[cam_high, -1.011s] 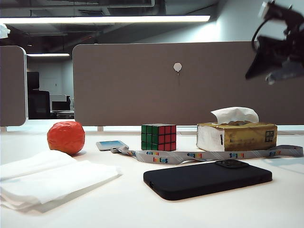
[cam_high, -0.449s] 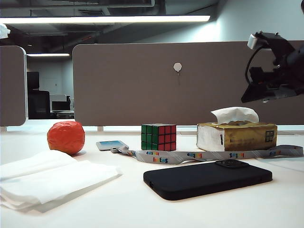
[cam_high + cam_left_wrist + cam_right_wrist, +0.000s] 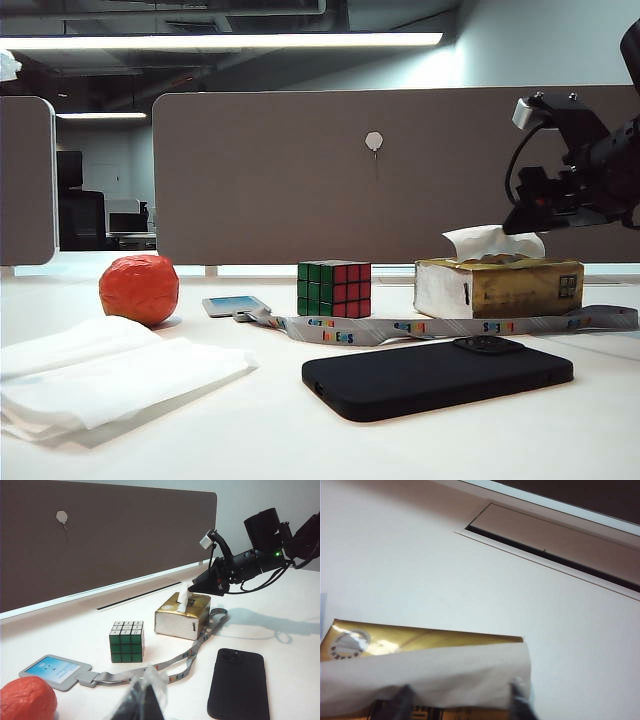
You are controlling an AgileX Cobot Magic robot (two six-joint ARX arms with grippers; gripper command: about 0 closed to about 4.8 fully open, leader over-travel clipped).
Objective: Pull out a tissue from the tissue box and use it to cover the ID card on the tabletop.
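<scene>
Two grippers belong to this rig, but only one is at work: the right gripper [image 3: 192,586] hangs over the tissue box [image 3: 498,286], which sits toward the far right part of the tabletop [image 3: 250,430], and its tips have come to the tuft of the tissue [image 3: 487,241] standing out of the slot. The approach from above suits a sheet that must be drawn upward out of the box. In the right wrist view the tissue [image 3: 427,672] lies between two dark, blurred fingertips [image 3: 400,699], which stand partly apart on either side of it; whether they pinch the paper yet I cannot tell. The left gripper [image 3: 142,700] is parked low at the near side, pointing across the table, and its fingers are closed. Its camera gives the top-down layout that the side-on exterior view flattens: the ID card [image 3: 52,669] lies flat and uncovered, well apart from the box, left of the puzzle cube [image 3: 126,641], with its lanyard [image 3: 192,652] trailing past the black phone [image 3: 239,684].
</scene>
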